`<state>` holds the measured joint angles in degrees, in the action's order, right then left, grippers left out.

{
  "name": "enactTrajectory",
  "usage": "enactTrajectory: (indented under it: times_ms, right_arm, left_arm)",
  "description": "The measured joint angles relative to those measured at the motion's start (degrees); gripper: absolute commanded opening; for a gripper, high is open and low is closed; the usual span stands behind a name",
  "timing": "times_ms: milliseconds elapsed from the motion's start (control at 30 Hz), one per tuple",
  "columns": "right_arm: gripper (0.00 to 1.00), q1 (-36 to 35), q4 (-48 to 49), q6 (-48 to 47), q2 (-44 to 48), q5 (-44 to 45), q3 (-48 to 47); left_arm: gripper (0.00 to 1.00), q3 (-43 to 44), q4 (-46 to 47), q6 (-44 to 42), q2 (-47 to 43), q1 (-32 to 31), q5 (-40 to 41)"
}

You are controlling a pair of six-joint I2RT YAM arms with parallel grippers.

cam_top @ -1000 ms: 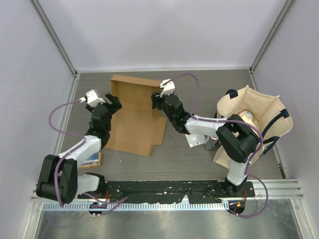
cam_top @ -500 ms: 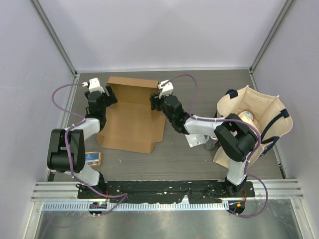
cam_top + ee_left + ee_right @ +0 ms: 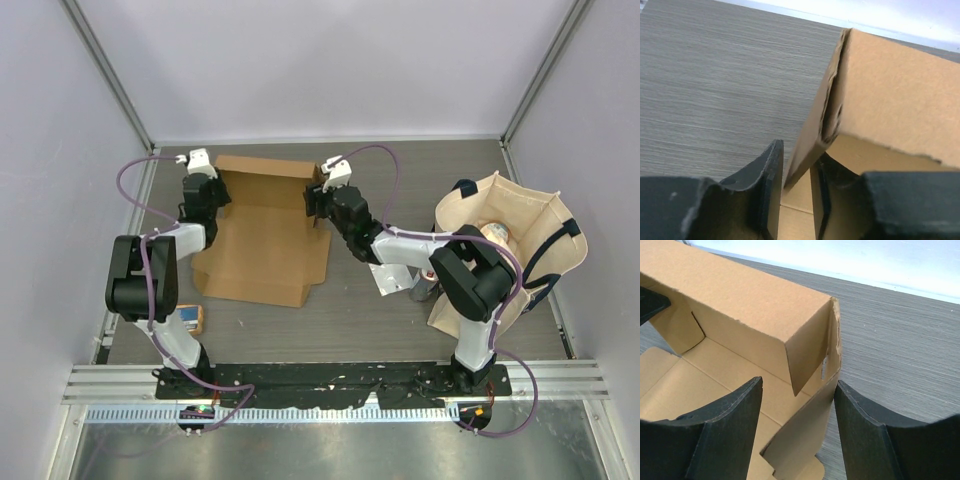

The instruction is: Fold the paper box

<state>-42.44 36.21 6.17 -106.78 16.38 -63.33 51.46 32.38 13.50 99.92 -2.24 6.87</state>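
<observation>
Wrist views are showing what the top view is hiding: left jaws pinching the box's [image 3: 890,90] left wall, right jaws gaping astride its right wall

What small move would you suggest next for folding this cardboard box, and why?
I would probably close the right gripper on the right side wall of the paper box. That wall stands raised between its fingers, which are wide apart, while the left gripper straddles the opposite wall with its fingers close against it.

paper box [image 3: 265,245], beige tote bag [image 3: 497,212] right
</observation>
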Motion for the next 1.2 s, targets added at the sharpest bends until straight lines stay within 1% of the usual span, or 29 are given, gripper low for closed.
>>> enactTrajectory:
  times_ms: [67, 100, 167, 267, 300, 400, 500, 633, 733, 867, 900, 967, 1033, 1067, 1133, 1200]
  right_arm:
    - [0.64, 0.28, -0.26, 0.02, 0.00, -0.09, -0.17]
    - [0.64, 0.37, -0.37, 0.02, 0.00, -0.17, -0.24]
    - [0.65, 0.46, -0.68, 0.04, 0.00, -0.33, -0.37]
    - [0.68, 0.52, -1.46, 0.17, 0.00, -0.83, -0.76]
    - [0.73, 0.52, -1.66, 0.22, 0.00, -1.03, -0.85]
    - [0.80, 0.52, -2.21, 0.48, 0.00, -1.73, -1.07]
    - [0.82, 0.81, -4.44, 0.46, 0.04, -2.56, -1.38]
    - [0.82, 3.08, -13.35, 2.34, 2.73, -5.40, -1.84]
    - [0.82, 8.94, -19.98, 4.33, 7.80, -9.33, -1.81]
    - [0.82, 18.71, -22.99, 5.01, 16.50, -14.67, -0.66]
    - [0.82, 20.50, -23.52, 4.94, 18.53, -14.75, -0.55]
    - [0.81, 21.88, -24.30, 4.70, 20.94, -13.07, -1.11]
    - [0.81, 22.01, -25.77, 3.67, 20.74, -11.39, -3.76]
    - [0.79, 22.12, -26.51, 3.02, 19.58, -10.75, -5.70]
    - [0.78, 22.56, -26.93, 1.68, 16.20, -10.80, -9.22]
    - [0.76, 23.50, -27.12, -0.04, 11.26, -12.94, -12.92]
  left_arm:
    - [0.07, 0.02, 0.13, 0.04, 0.07, -0.15, -0.31]
    - [0.03, 0.00, 0.24, 0.00, 0.07, -0.35, -0.46]
    - [0.03, 0.00, 0.15, -0.39, 0.07, -0.79, -0.02]
    - [0.01, -0.83, 0.57, 0.50, -0.44, -1.95, 1.70]
    - [0.00, -1.64, 0.98, 1.11, -0.92, -2.34, 2.47]
    - [0.00, -5.42, 1.73, 2.73, -4.00, -3.78, 3.96]
    - [0.00, -8.72, 1.99, 3.06, -6.93, -5.22, 4.61]
    - [0.00, -9.73, -0.13, 3.04, -9.18, -6.14, 4.50]
    - [0.00, -10.69, -1.64, 3.04, -11.76, -6.16, 4.74]
    - [0.00, -11.43, -3.65, 2.93, -14.14, -6.29, 5.57]
    - [0.00, -11.43, -4.00, 2.80, -14.27, -6.38, 5.92]
    - [0.00, -11.43, -4.85, 2.60, -14.29, -6.49, 6.47]
    - [0.00, -11.43, -6.21, 2.47, -14.27, -6.71, 6.97]
    - [0.00, -11.43, -6.62, 2.43, -14.29, -6.78, 7.10]
    - [0.00, -11.43, -6.93, 2.32, -14.27, -6.93, 7.15]
    - [0.00, -11.43, -6.93, 2.12, -14.29, -7.06, 7.30]
